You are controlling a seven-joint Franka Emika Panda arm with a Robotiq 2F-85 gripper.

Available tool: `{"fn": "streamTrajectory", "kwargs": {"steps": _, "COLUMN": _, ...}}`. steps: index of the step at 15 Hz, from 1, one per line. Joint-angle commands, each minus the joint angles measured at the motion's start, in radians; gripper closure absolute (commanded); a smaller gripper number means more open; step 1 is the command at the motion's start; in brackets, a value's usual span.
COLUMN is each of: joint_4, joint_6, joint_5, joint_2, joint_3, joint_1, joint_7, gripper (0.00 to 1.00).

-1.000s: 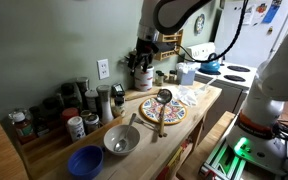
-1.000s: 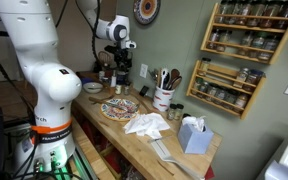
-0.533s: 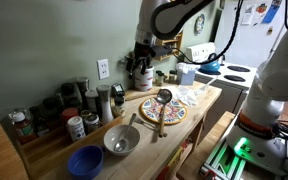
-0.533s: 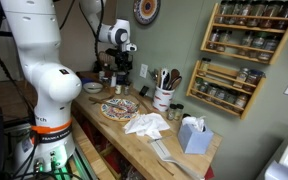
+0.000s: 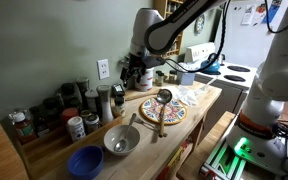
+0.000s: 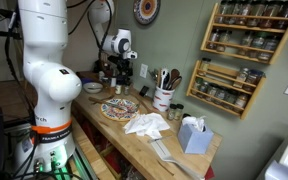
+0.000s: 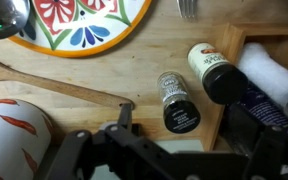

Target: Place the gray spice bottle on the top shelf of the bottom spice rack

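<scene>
In the wrist view a gray spice bottle (image 7: 177, 95) with a black lid stands on the wooden counter, just below my gripper (image 7: 184, 135). The gripper is open and empty, with one finger on each side of the bottle and no contact. In both exterior views the gripper (image 5: 134, 70) (image 6: 117, 68) hangs low over a cluster of jars at the wall; the gray bottle shows below it in the second. The bottom spice rack (image 6: 224, 88) is a light wooden rack on the wall, far from the gripper. Its top shelf (image 6: 229, 68) holds small jars.
A black-capped bottle (image 7: 212, 72) stands close beside the gray one. A colourful plate (image 5: 162, 110) with a wooden spoon, a white bowl (image 5: 121, 140) and a blue bowl (image 5: 84, 161) sit on the counter. A utensil crock (image 6: 164, 97), white cloth (image 6: 147, 124), tissue box (image 6: 192, 135) and an upper rack (image 6: 246, 30) are nearby.
The arm has swung and lowered the gripper toward the jars by the wall. Nothing has been taken hold of.
</scene>
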Motion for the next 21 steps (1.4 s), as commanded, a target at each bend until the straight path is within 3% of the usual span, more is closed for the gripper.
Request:
{"fn": "streamTrajectory", "kwargs": {"steps": 1, "joint_4": 0.046, "joint_6": 0.067, "joint_5": -0.093, "joint_2": 0.090, "joint_3": -0.025, "joint_1": 0.017, "joint_7": 0.125, "gripper": 0.00}}
{"fn": "streamTrajectory", "kwargs": {"steps": 6, "joint_4": 0.120, "joint_6": 0.066, "joint_5": -0.219, "joint_2": 0.188, "joint_3": -0.073, "joint_1": 0.070, "joint_7": 0.266, "gripper": 0.00}}
{"fn": "streamTrajectory", "kwargs": {"steps": 14, "joint_4": 0.224, "joint_6": 0.053, "joint_5": -0.247, "joint_2": 0.300, "joint_3": -0.146, "joint_1": 0.166, "joint_7": 0.317, "gripper": 0.00}}
{"fn": "streamTrajectory", "kwargs": {"steps": 20, "joint_4": 0.267, "joint_6": 0.044, "joint_5": -0.233, "joint_2": 0.347, "joint_3": -0.186, "joint_1": 0.197, "joint_7": 0.299, "gripper": 0.00}}
{"fn": "streamTrajectory", "kwargs": {"steps": 21, "joint_4": 0.270, "joint_6": 0.049, "joint_5": -0.229, "joint_2": 0.351, "joint_3": -0.189, "joint_1": 0.198, "joint_7": 0.293, "gripper": 0.25}}
